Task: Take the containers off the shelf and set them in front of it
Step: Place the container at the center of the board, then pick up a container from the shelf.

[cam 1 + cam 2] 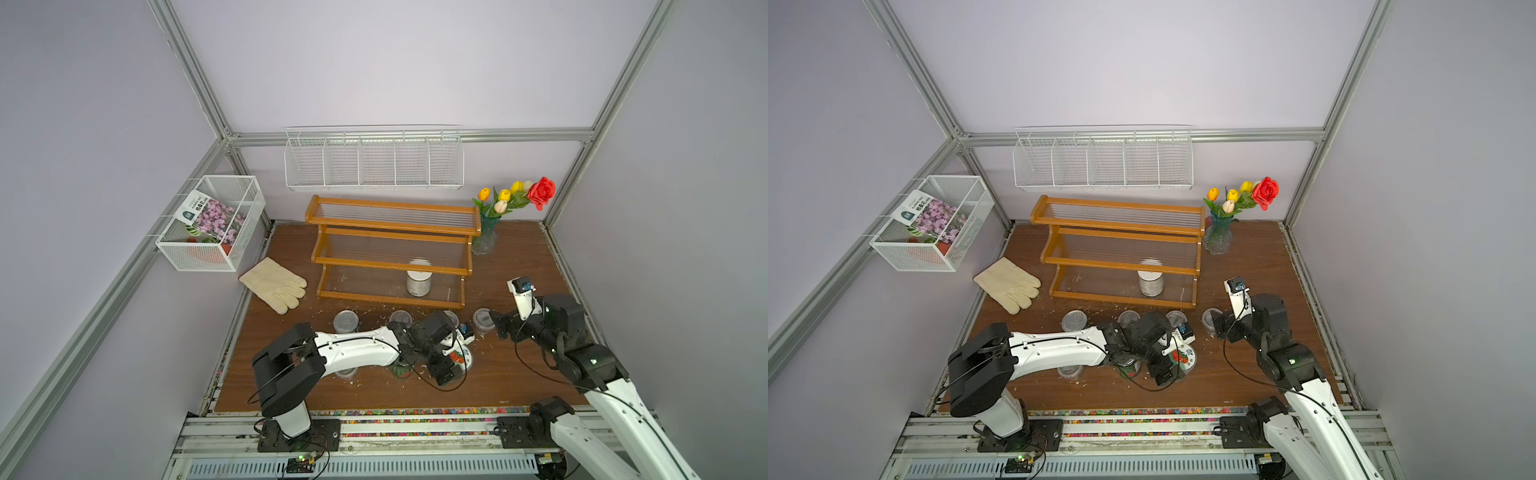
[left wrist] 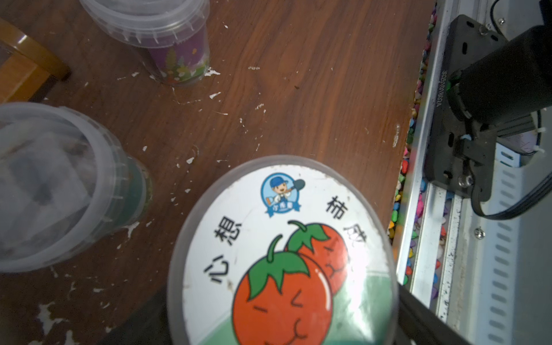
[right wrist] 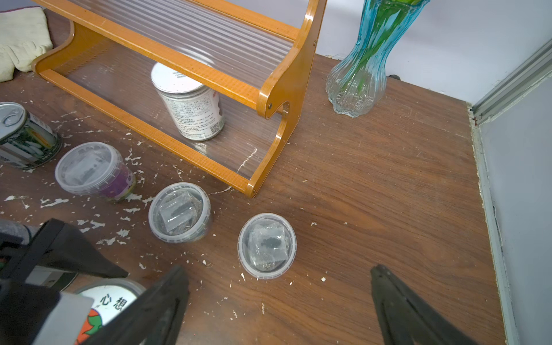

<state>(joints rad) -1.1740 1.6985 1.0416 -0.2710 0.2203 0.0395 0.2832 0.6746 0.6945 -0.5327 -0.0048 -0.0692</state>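
Brown tabletop [image 1: 332,395], lower centre: left gripper [image 1: 449,369] over tomato-lid jar [image 2: 283,254], finger state unclear. Right gripper [image 3: 277,268] spread wide, empty, by clear cup [image 3: 266,245]. White can [image 1: 417,284] on shelf [image 1: 390,226], mid-frame.

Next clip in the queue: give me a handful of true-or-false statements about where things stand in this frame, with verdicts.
1. One tin can stands on the bottom tier of the shelf. True.
2. Two cups sit on the shelf's top tier. False: the top and middle tiers hold nothing.
3. The right gripper is shut on a clear cup. False: its jaws are wide open and the cup stands free on the table.
4. A glove lies on the table, off the shelf's left end. True.
5. The vase stands on the shelf's middle tier. False: it stands on the table by the shelf's right end.
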